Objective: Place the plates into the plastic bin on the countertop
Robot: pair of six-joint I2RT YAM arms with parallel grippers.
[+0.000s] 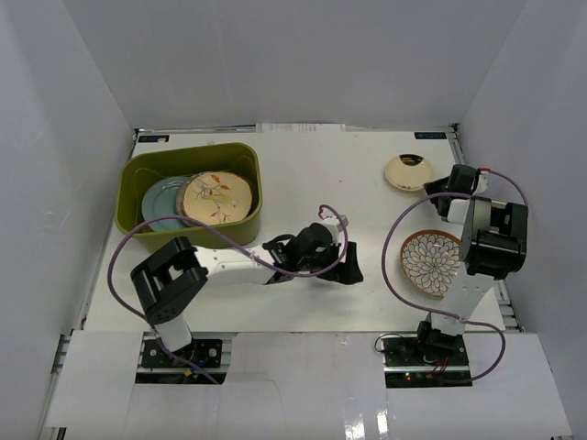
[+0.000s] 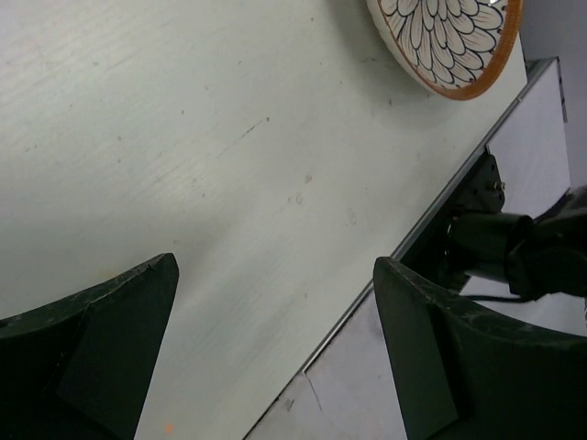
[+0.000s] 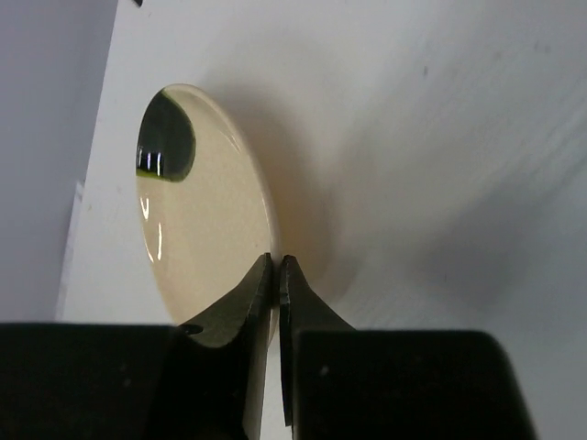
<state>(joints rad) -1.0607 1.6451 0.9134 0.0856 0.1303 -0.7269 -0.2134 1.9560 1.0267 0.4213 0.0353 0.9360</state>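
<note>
Right tool (image 3: 276, 266) pinches the small round cream ceramic plate (image 3: 197, 238) by its rim; left tool (image 2: 275, 266) gapes wide over the white bench (image 2: 183, 137).

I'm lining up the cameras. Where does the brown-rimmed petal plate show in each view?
Top external: petal plate lies on the right side, near the front edge.
Left wrist: petal plate in the top right corner, cut off by the frame.
Right wrist: not in it.
Shared landmark: the white countertop, under everything.
</note>
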